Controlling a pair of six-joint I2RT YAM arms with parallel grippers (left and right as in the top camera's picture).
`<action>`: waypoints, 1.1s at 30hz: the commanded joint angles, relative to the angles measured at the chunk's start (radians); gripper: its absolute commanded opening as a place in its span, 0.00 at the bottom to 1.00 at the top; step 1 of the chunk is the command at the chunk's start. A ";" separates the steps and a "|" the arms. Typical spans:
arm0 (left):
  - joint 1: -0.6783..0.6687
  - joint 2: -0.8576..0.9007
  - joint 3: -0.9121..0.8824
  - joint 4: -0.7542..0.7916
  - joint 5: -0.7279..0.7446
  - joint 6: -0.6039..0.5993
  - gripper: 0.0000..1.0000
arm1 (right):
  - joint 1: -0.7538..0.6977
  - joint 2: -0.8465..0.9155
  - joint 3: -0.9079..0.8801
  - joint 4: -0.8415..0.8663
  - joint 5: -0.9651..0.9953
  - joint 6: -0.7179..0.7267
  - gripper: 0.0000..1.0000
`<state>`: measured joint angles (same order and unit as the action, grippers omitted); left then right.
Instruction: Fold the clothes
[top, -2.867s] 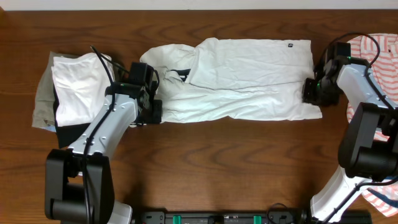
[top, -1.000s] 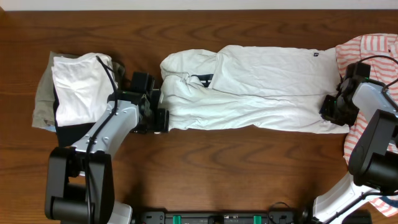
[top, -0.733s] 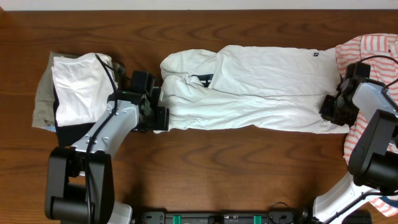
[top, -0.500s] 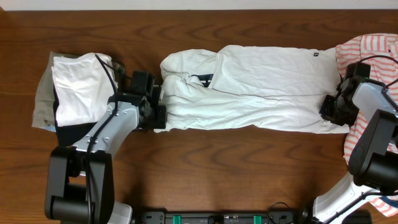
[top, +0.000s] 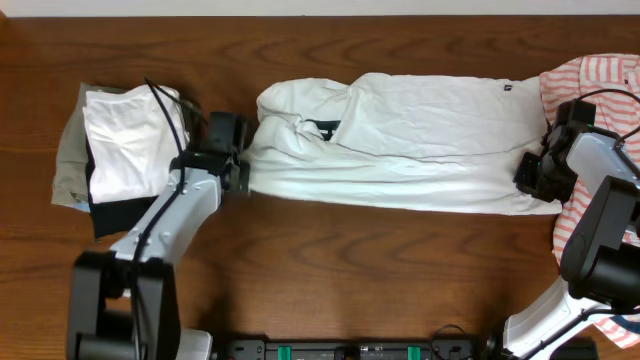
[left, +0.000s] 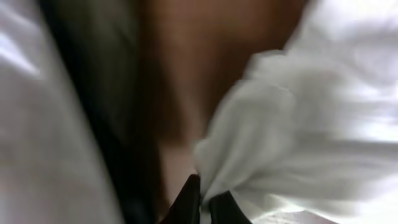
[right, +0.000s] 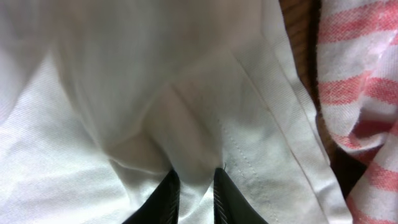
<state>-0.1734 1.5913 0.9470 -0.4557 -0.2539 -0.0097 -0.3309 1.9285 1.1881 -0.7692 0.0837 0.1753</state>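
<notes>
- Overhead, item one: you have a white garment lying stretched lengthwise across the middle of the table, rumpled and partly doubled over on itself.
- Overhead, item two: your left gripper sits at the left end of the white garment, touching its edge. From this view you cannot tell how its jaws stand.
- Overhead, item three: your right gripper sits at the right end of the white garment, on its lower corner.
- Overhead, item four: a stack of folded clothes lies left of the white garment, beyond the left gripper.
- Overhead, item five: a red-and-white striped cloth lies just beside the white garment's right end.
- Left wrist, blurred: your left gripper is narrowed onto a bunched fold of the white garment.
- Right wrist: your right gripper is pinched narrow on a raised fold of the white garment. The striped cloth lies to the right of it.
</notes>
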 joint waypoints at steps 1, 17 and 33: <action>0.002 -0.057 0.036 0.052 -0.151 0.016 0.07 | -0.016 0.054 -0.051 -0.008 0.069 0.011 0.18; 0.002 -0.065 0.035 -0.099 -0.095 0.016 0.30 | -0.016 0.054 -0.051 -0.005 0.069 0.010 0.19; 0.002 -0.065 0.154 0.101 0.305 0.013 0.29 | -0.008 -0.039 0.190 -0.124 -0.088 -0.023 0.22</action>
<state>-0.1738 1.5299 0.9924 -0.3561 -0.0734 0.0032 -0.3370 1.9347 1.2495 -0.8742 0.0505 0.1711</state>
